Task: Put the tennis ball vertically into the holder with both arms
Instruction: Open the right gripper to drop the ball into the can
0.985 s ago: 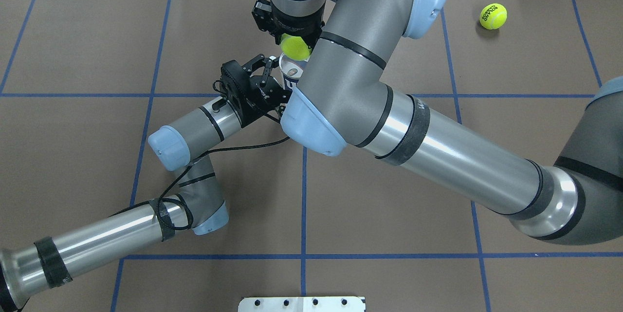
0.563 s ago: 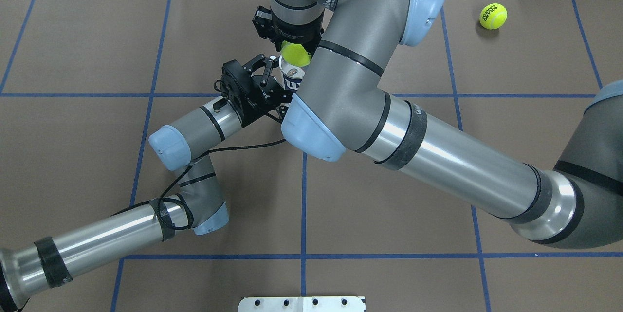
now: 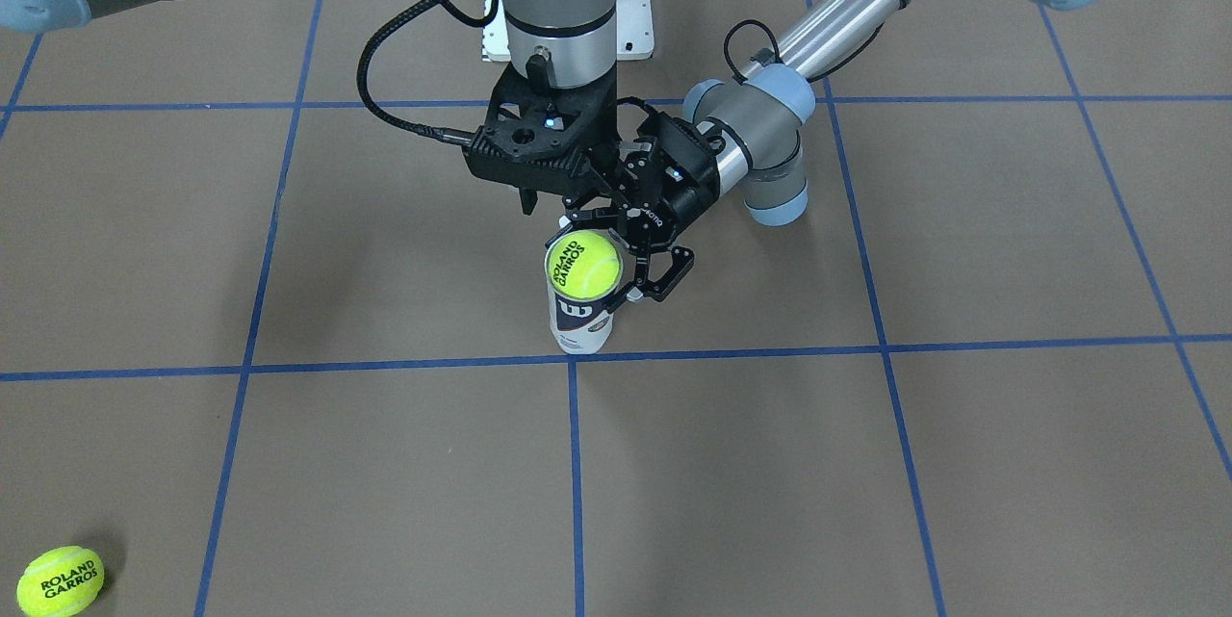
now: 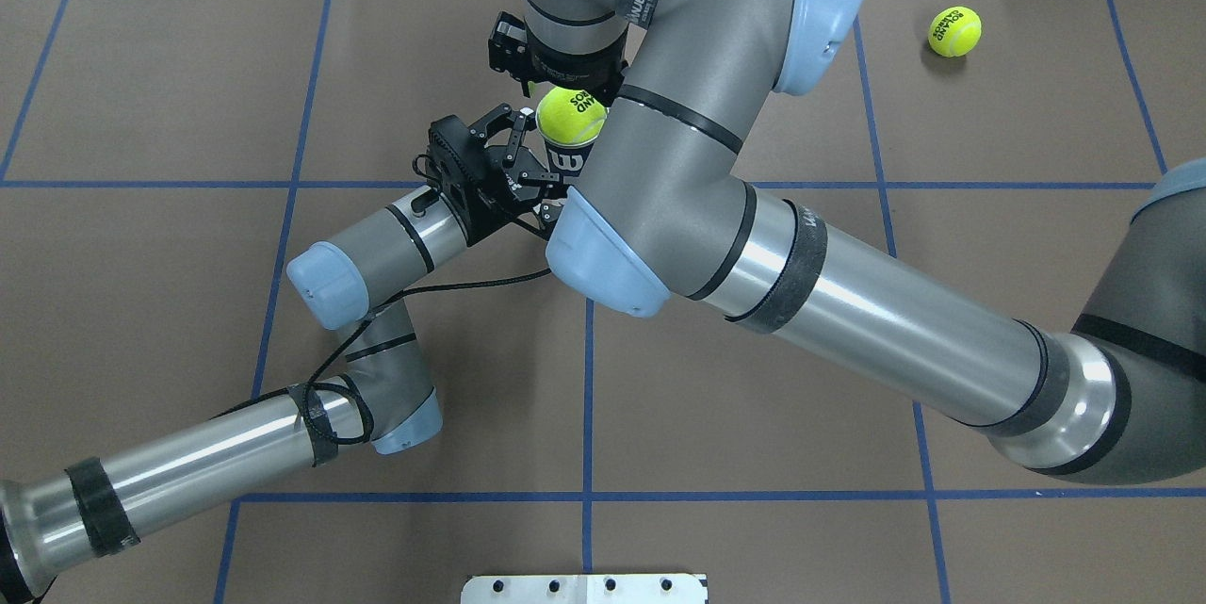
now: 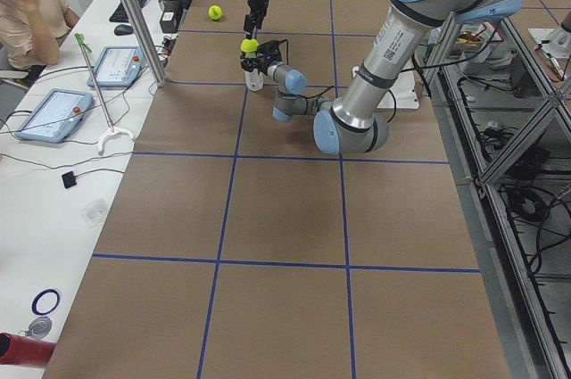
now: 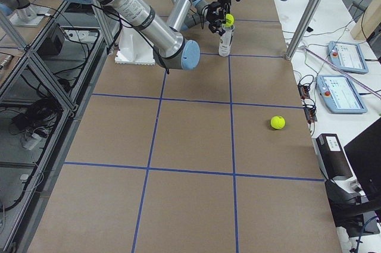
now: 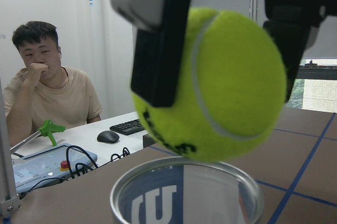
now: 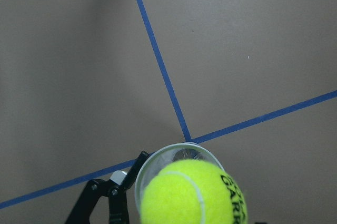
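The holder, a white and navy tube, stands upright on the brown table, open end up. My left gripper comes in from the side and is open around the holder's upper part. My right gripper points straight down and is opening to let go of a yellow tennis ball. The ball is just above the holder's mouth. In the left wrist view the ball sits between the right gripper's fingers, a small gap above the rim. In the right wrist view the ball overlaps the rim.
A second tennis ball lies far off on the table's right side, also in the front view. The white pedestal base is at the robot's edge. My right arm's elbow hangs over the tube area. An operator sits beyond the table.
My right gripper has opened to let go of the ball, which now covers the holder's mouth in the overhead view. The left gripper and holder have not moved.
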`<state>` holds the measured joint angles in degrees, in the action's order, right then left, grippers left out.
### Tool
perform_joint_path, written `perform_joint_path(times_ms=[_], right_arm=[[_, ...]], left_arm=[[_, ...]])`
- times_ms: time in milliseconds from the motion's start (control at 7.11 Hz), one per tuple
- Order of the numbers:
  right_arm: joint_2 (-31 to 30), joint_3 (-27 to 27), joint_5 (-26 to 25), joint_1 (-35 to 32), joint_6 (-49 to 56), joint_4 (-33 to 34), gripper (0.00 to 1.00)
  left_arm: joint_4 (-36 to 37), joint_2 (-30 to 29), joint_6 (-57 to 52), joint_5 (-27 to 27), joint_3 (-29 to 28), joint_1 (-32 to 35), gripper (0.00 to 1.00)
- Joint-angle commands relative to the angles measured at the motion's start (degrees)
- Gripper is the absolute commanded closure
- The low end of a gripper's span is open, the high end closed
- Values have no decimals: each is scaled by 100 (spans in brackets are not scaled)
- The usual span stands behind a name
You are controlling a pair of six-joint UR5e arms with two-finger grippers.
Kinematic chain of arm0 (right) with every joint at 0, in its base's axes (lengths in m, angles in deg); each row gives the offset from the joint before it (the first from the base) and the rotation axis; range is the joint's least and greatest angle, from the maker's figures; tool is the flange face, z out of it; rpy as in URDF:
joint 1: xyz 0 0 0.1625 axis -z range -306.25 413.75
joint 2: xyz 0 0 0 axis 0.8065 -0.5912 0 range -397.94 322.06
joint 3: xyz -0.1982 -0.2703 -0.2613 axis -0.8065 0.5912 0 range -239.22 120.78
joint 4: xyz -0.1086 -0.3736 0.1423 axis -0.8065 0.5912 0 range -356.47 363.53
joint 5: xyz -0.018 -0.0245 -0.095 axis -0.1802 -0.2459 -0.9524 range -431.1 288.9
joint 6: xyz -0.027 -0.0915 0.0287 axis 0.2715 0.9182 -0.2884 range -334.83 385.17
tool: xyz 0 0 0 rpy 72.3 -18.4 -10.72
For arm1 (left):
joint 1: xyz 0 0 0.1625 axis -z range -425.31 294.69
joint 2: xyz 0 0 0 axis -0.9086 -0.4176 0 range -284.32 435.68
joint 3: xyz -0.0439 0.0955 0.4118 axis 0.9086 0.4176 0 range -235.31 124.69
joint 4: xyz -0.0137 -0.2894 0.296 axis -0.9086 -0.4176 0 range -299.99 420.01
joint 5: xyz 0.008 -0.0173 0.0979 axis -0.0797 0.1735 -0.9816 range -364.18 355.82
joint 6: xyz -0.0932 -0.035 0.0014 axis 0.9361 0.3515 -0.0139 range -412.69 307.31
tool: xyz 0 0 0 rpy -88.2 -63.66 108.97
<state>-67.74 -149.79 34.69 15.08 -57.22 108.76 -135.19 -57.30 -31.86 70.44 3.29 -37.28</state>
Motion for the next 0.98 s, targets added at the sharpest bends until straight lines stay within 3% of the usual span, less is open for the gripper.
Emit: perform_joint_path(times_ms=[0,563,844], right_arm=[[18,-30,11,1,3,-3,1],[-52,-57,38,-43,213,-3,1],[-244,-74,640,-715,799,-3,1]], left_arm=[[0,0,0,0,1,0,1],[0,0,9,0,19,0,1],[-9,0,9,0,19,0,1]])
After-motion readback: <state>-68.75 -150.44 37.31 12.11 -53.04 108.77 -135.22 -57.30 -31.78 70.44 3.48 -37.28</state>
